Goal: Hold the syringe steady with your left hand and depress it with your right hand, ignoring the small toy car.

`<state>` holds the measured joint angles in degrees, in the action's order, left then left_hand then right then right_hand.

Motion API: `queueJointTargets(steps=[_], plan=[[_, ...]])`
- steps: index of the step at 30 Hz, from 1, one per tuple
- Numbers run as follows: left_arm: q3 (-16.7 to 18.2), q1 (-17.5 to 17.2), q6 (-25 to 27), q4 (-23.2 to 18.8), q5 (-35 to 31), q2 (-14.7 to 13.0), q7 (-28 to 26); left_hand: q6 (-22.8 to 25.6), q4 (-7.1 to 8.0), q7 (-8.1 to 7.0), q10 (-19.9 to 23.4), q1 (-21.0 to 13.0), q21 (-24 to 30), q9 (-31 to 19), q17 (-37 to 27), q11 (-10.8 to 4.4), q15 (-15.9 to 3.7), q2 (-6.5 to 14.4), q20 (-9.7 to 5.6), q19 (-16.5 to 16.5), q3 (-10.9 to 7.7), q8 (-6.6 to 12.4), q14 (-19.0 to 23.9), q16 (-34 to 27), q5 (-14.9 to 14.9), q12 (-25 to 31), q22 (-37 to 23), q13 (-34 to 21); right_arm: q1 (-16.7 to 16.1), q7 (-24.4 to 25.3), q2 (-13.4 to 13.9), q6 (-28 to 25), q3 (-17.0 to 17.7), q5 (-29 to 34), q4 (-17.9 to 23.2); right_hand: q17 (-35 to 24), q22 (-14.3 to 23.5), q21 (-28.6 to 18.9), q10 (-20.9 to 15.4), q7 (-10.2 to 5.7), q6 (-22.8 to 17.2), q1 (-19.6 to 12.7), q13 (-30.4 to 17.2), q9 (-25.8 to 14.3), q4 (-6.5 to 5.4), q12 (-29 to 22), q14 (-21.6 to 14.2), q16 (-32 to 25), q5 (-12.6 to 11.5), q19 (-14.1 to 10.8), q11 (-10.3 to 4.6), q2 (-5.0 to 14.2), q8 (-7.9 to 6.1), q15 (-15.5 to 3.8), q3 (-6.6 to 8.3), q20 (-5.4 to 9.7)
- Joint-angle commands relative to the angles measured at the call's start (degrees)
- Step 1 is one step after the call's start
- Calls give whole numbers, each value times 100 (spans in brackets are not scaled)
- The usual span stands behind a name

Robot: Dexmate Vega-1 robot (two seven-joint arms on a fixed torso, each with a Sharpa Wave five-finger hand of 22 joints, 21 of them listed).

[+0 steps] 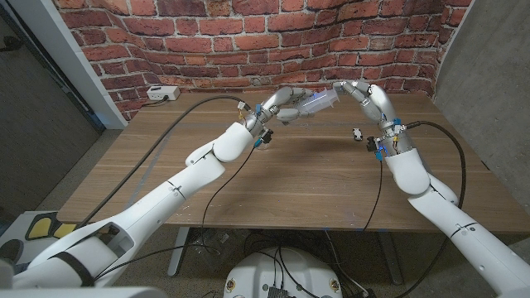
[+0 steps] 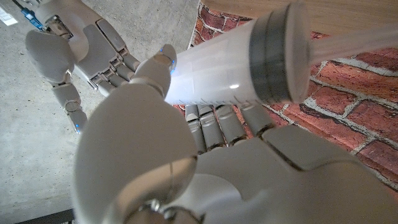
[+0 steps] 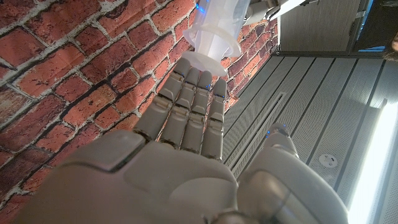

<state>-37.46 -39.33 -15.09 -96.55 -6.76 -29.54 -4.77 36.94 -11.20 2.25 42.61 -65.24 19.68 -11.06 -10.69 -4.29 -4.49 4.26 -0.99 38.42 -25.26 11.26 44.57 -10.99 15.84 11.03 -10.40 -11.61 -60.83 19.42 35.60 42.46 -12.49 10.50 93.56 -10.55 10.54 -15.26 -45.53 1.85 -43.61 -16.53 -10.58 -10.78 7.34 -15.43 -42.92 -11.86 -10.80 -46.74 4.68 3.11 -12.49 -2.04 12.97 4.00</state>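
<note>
A clear plastic syringe (image 1: 319,103) is held off the table at the back middle, lying roughly level. My left hand (image 1: 284,105) grips its barrel (image 2: 217,74), fingers wrapped under it; a black plunger seal (image 2: 270,56) shows inside. My right hand (image 1: 362,93) faces it from the right, fingers straight and together, thumb apart. Its fingertips (image 3: 199,78) touch the syringe's end (image 3: 214,34) that points toward it. The right hand (image 2: 81,56) also appears past my left thumb. A small toy car (image 1: 358,133) sits on the table below the right wrist.
The wooden table (image 1: 290,178) has a white box (image 1: 161,93) with a cable at its back left corner. A brick wall (image 1: 248,41) stands close behind the hands. Black cables hang from both forearms.
</note>
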Motion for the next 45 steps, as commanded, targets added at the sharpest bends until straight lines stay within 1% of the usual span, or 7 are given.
queueJointTargets(steps=[1,9,24,28,34,37,45], plan=[[-7,11,31,20,24,3,26,19,352,13,8,198,-29,-26,-6,-21,-161,193,22,-28,-399,42,8,-17,25,25,-9,-18,1,93,2,-48,39,50,33,-6,16,-18,-49,15,-13,-30,-28,-21,-15,12,-37,15,19,-202,14,27,22,-5,18,150],[5,-26,111,-57,-7,-24,-1,6,352,16,9,208,-32,-26,-6,-55,-153,191,23,-25,-411,37,21,-24,23,26,-9,-17,-30,144,1,-77,68,74,74,-6,16,4,-26,4,18,-26,-29,-23,-17,35,-12,34,20,-173,26,21,43,9,13,141],[67,-157,332,-351,-40,-171,-23,1,351,16,-8,230,-49,-26,-4,-45,-144,176,39,-46,-427,36,-19,-9,18,21,-9,-17,-54,217,-36,-4,96,71,73,-7,17,21,-17,3,47,-22,-31,-26,-20,59,-9,45,23,-171,22,14,64,-2,6,133],[90,-211,386,-445,-50,-217,-43,4,350,14,-6,233,-51,-26,-4,-41,-150,173,42,-47,-430,37,-20,-9,17,22,-9,-17,-60,165,-30,9,92,-30,83,-7,17,26,-20,0,54,-23,-31,-26,-20,63,-3,50,23,-170,27,13,69,8,5,135],[123,-316,493,-593,-49,-281,-78,7,350,9,-3,240,-53,-25,-3,-39,-145,168,41,-44,-435,39,-11,-14,16,24,-9,-17,-89,-25,-22,-1,60,-446,96,-8,18,45,26,7,94,-19,-33,-28,-22,92,20,62,24,-144,18,9,88,24,1,119],[149,-369,522,-664,-49,-321,-101,3,349,13,0,243,-55,-25,-3,-11,-144,166,44,-46,-438,37,-9,-15,15,25,-9,-17,-143,-21,-26,-61,98,-451,156,-9,19,62,38,8,127,-13,-34,-29,-25,104,70,83,25,-120,27,4,103,64,-4,104],[265,-557,625,-876,-13,-439,-209,2,348,4,14,251,-59,-25,-2,-42,-148,162,40,-45,-447,37,-3,-18,14,31,-9,-17,-236,-140,6,-193,134,-668,278,-12,20,107,151,41,221,2,-37,-32,-34,170,157,113,27,-54,43,-1,137,87,-14,73]])
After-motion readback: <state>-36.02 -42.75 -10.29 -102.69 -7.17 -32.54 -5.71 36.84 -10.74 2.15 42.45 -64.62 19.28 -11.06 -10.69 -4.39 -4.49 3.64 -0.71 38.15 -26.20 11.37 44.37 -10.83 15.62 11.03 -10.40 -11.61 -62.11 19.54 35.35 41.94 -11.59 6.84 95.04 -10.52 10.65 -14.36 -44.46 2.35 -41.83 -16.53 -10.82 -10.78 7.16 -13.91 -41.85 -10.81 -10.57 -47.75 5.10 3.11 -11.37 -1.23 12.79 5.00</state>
